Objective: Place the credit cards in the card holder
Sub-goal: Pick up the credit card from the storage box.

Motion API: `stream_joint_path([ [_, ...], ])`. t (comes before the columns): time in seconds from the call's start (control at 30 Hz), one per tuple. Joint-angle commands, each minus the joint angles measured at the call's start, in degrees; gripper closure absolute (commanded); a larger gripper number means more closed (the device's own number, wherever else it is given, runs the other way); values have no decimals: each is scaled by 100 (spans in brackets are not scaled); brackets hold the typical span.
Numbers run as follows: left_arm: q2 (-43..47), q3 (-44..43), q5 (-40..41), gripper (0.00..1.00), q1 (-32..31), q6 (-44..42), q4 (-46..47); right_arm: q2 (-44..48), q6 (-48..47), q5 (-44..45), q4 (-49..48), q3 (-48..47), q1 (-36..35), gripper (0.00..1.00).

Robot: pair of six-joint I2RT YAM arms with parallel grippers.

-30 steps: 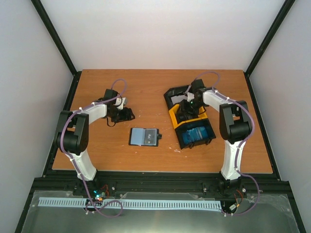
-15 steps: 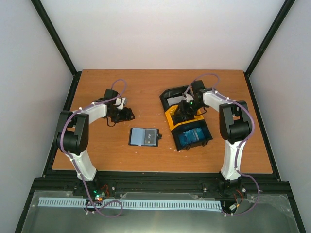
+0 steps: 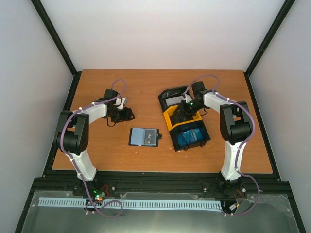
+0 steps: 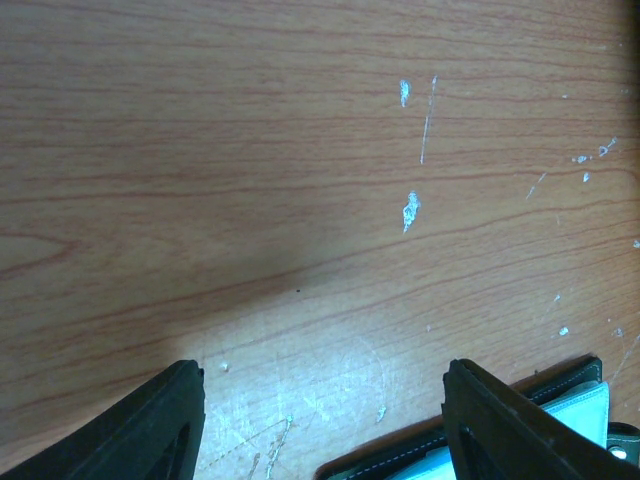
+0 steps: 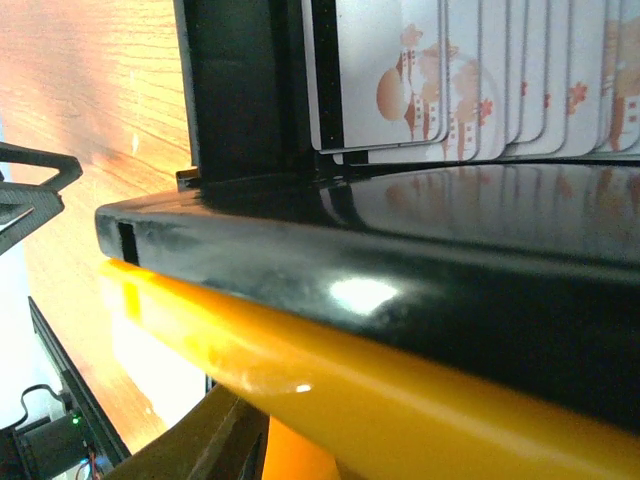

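The black card holder lies open on the table between the arms, with a grey-blue card showing in it. Its corner shows at the bottom of the left wrist view. Bright blue credit cards lie in the near compartment of a black-and-yellow tray. Grey-white cards stand in its far compartment. My left gripper is open and empty, just above the table, up and left of the holder. My right gripper is down in the tray's middle compartment, closed on the tray wall.
The tray lies at an angle right of the holder, its near corner close to the holder's clasp side. Black frame rails border the table on both sides and at the front. Bare scratched wood lies under the left gripper.
The tray has slid and turned leftward toward the card holder, with my right gripper moving along with it. The left arm and the card holder have not moved.
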State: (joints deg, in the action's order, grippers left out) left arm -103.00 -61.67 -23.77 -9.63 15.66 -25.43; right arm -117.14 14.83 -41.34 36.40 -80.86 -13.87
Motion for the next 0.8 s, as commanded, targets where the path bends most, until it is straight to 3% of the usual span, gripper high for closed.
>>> stream_joint_path([
  [0.0,-97,-223,-32,34,48,-89,-48,212,-29,-278,-88,70,-11,71],
  [0.77,-159,-249,-21,34,43,-99,-72,253,-696,-591,718,-55,-40,64],
])
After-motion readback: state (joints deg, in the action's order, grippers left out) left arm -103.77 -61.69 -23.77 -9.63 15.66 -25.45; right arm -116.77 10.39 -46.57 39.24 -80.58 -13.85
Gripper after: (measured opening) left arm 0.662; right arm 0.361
